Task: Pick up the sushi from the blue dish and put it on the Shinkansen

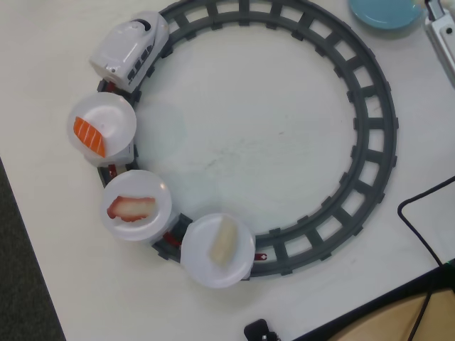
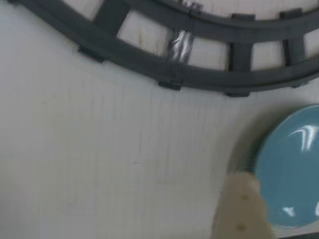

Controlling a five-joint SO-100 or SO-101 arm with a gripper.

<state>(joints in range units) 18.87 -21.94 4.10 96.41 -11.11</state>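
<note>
The pale cream sushi (image 1: 222, 240) lies on the last round white plate car (image 1: 201, 268) of the white Shinkansen (image 1: 131, 46), at the lower left of the grey ring track (image 1: 370, 128). The blue dish (image 1: 387, 11) is at the top right edge of the overhead view with nothing on it; it also shows in the wrist view (image 2: 294, 169), bare. My gripper (image 1: 442, 32) enters at the top right beside the dish, far from the sushi. In the wrist view only one beige finger (image 2: 241, 209) shows, at the dish's left rim. The other finger is out of view.
An orange striped salmon piece (image 1: 90, 136) and a red-and-white piece (image 1: 131, 207) ride the first two plate cars. A black cable (image 1: 419, 227) runs at the lower right. The table's left edge (image 1: 21, 284) drops to dark floor. The track (image 2: 209, 77) crosses the top of the wrist view.
</note>
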